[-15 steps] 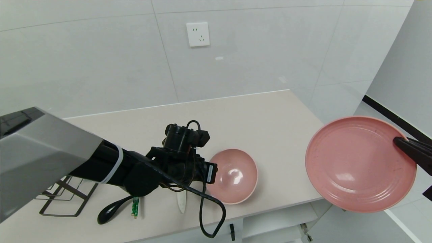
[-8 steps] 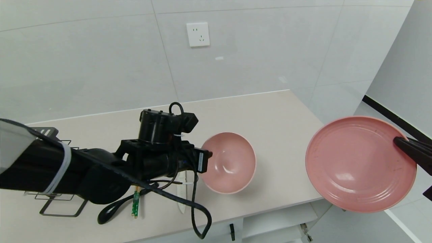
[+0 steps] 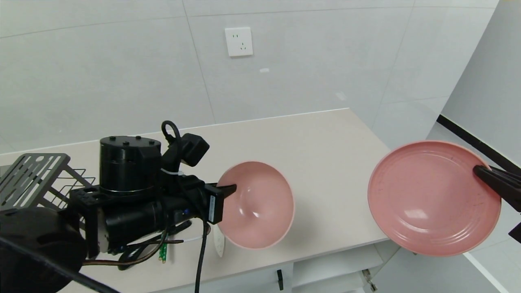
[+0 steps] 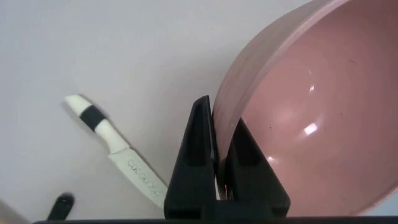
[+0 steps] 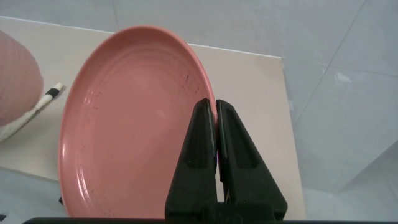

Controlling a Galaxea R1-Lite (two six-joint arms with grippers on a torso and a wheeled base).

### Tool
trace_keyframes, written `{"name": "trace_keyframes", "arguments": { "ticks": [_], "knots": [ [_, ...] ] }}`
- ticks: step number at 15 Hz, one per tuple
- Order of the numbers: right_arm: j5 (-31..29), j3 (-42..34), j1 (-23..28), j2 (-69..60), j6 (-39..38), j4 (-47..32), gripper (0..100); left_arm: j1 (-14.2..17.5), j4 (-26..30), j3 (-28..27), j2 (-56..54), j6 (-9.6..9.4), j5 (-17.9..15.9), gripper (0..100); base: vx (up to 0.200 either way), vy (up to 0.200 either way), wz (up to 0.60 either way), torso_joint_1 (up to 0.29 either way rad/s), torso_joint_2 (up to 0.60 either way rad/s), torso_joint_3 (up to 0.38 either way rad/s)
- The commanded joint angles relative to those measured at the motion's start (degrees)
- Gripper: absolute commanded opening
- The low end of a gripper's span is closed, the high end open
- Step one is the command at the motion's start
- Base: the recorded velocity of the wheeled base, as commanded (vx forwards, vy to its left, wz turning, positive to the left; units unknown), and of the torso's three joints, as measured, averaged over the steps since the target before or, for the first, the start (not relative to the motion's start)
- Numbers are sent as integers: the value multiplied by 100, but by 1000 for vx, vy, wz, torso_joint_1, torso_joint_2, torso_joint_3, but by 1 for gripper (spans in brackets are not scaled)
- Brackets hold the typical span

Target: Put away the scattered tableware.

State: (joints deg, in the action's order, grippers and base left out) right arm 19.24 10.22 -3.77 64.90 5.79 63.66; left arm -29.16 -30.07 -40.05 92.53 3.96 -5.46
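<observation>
Kitchen: tiled wall [image 3: 101, 73], socket [image 3: 238, 41], beige countertop [image 3: 325, 142], dish rack [image 3: 30, 175].

Left arm [image 3: 134, 211] and right arm [image 3: 500, 184] are raised, jaws clamped tight.

head: high, forward-down | wrists: close-up | shared: bowl [image 3: 256, 203], plate [image 3: 431, 199]

Pink bowl [image 3: 256, 205], glossy, clear of counter [image 3: 325, 162], tipped on edge, rim pinched by left gripper [image 3: 230, 188]. Pink ridged plate [image 3: 431, 197] past counter's right end, face tilted up, rim pinched by right gripper [image 3: 480, 171]. White knife [image 4: 121, 155] flat on counter under bowl, near green-tipped chopsticks [image 3: 163, 254].
</observation>
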Motion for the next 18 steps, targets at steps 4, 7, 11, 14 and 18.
{"name": "trace_keyframes", "arguments": {
  "ticks": [4, 7, 11, 14, 18],
  "knots": [
    [1, 209, -19, 66, -131, 200, 0, 244, -297, 392, -833, -45, 362, 0, 0, 0, 0, 0, 0, 0],
    [-16, 464, -80, 49, -333, 340, 0, 244, -1044, 779, -1000, -1, 300, 0, 0, 0, 0, 0, 0, 0],
    [-25, 473, -476, -171, -333, 358, 0, 323, -2020, 1500, -1061, 509, -763, 0, 0, 0, 0, 0, 0, 0],
    [-34, 376, -485, -716, -526, 323, 0, 323, -2363, 1728, -1659, 597, -1027, 0, 0, 0, 0, 0, 0, 0],
    [-25, 385, -485, -751, -1511, 323, 0, 323, -2310, 2089, -2265, 1001, -1036, 0, 0, 0, 0, 0, 0, 0]
  ]
}}
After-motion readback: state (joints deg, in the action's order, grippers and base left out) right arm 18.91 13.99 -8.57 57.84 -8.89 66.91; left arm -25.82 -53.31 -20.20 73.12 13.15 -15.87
